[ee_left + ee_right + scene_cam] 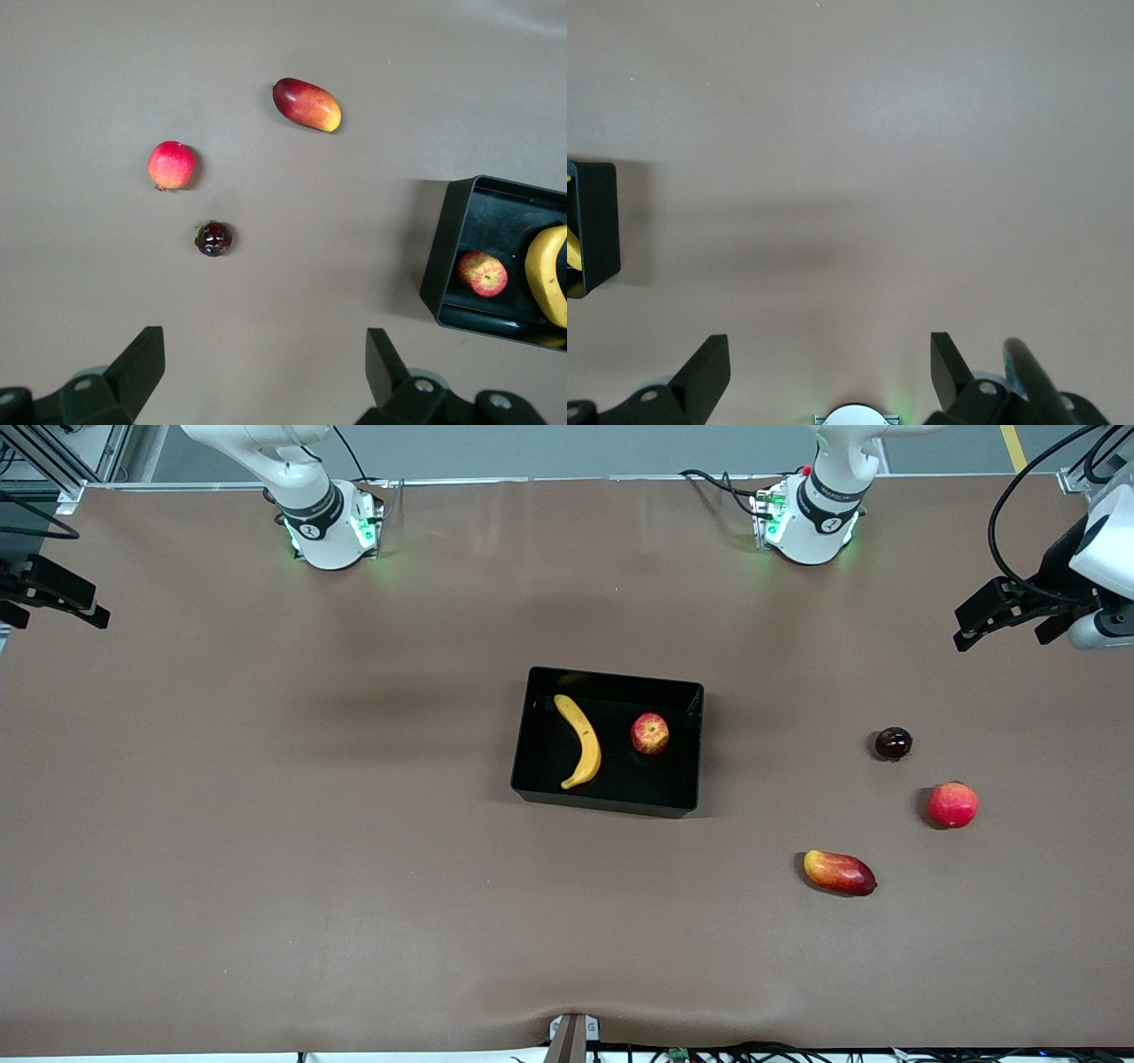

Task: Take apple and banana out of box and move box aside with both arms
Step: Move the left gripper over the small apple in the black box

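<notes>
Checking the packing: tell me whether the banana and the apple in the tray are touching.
Apart. The front view shows bare black tray floor between the banana and the apple; the left wrist view shows that gap too.

Front camera high, facing robots; wrist cameras look down; all share box [532,731].

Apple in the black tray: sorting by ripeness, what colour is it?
The apple is red with yellow patches, clearest in the front view.

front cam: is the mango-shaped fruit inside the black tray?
No, the mango-shaped fruit lies on the bare table toward the left arm's end, apart from the black tray, which holds only the banana and the apple.
</notes>
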Available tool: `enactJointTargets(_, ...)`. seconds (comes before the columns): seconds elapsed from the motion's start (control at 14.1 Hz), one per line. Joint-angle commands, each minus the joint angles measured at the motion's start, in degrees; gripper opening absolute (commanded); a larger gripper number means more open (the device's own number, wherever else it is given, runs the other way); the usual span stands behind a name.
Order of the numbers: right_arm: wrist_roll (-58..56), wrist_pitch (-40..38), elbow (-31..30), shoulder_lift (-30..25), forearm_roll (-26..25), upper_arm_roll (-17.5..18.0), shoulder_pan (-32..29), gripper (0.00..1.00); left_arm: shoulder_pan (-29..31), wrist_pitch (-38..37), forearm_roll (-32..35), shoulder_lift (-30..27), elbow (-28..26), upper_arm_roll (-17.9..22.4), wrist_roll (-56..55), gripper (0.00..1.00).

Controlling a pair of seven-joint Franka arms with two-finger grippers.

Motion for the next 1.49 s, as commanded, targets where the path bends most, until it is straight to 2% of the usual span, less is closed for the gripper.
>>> enactJointTargets(0.0, -0.5, 0.4, -0.4, -0.6, 1.3, 0.5, -1.1, 1.0, 0.2, -1.4, 0.9, 0.4, 1.3, -0.2, -0.4, 1.0)
enactJointTargets(0.36, -0.4, 0.5, -0.2, -0.5, 1.3, 0.5, -1.2, 1.0, -0.7, -1.4, 1.1, 1.7, 1.2, -1.5, -0.9, 1.0)
enactJointTargets(0.5, -0.4, 0.5, 0.0, 0.1, 1.3, 0.6, -1.2, 1.0, -0.7, -1.4, 1.0, 3.1, 0.5, -5.4, -5.5, 1.0)
enactJointTargets(0.64, -0.4, 0.4, 0.2, 0.4, 3.0, 0.5, -1.4, 1.0, -0.8, -0.8, 1.0, 4.9, -0.6, -11.4, -8.7, 1.0)
enactJointTargets(0.78, -0.4, 0.4, 0.3, 1.1, 4.0, 0.4, -2.5, 1.0, -0.7, 1.7, 1.1, 7.3, -1.3, -16.4, -16.5, 1.0)
enactJointTargets(0.85, -0.4, 0.5, 0.3, 1.1, 4.7, 0.4, -2.9, 1.0, -0.8, 4.9, 1.0, 7.6, -3.4, -19.2, -19.0, 1.0)
enactJointTargets(1.14, -0.5, 0.4, 0.3, 2.3, 5.6, 0.4, -3.8, 1.0, -1.0, 19.2, 1.1, 9.8, -12.5, -26.1, -34.1, 1.0)
enactJointTargets(1.42, -0.5, 0.3, 0.7, 2.2, 5.0, 0.8, -2.9, 1.0, -5.4, 33.9, 2.2, 12.0, -21.1, -26.6, -48.7, 1.0)
